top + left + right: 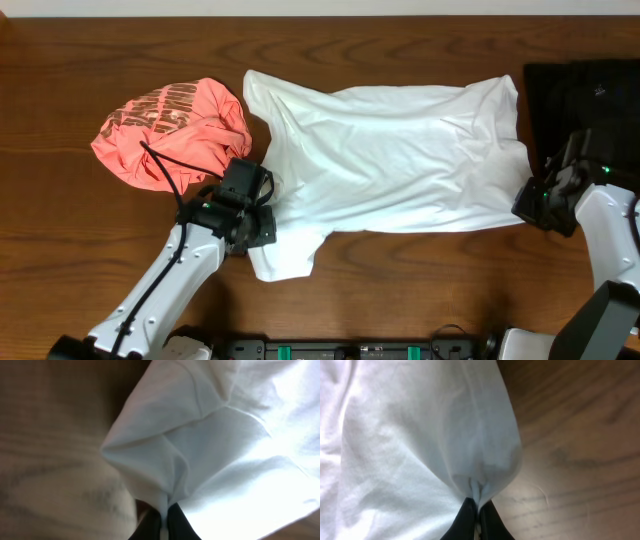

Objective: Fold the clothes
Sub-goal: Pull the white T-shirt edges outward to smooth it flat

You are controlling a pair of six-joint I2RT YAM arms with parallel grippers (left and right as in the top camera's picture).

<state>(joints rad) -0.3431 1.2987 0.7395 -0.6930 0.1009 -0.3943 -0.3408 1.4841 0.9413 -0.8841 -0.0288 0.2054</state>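
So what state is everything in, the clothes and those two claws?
white T-shirt: spread out, wrinkled, unfolded.
pink shirt: crumpled in a heap.
black garment: lying flat.
left gripper: shut on the white T-shirt.
right gripper: shut on the white T-shirt.

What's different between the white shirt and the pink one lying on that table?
The white T-shirt is plain; the pink shirt carries a brown print. The white T-shirt lies spread out, while the pink shirt sits bunched in a heap. The white T-shirt is pinched by the left gripper and the right gripper; the pink shirt is held by neither. Both rest on the wooden table, not yet folded.
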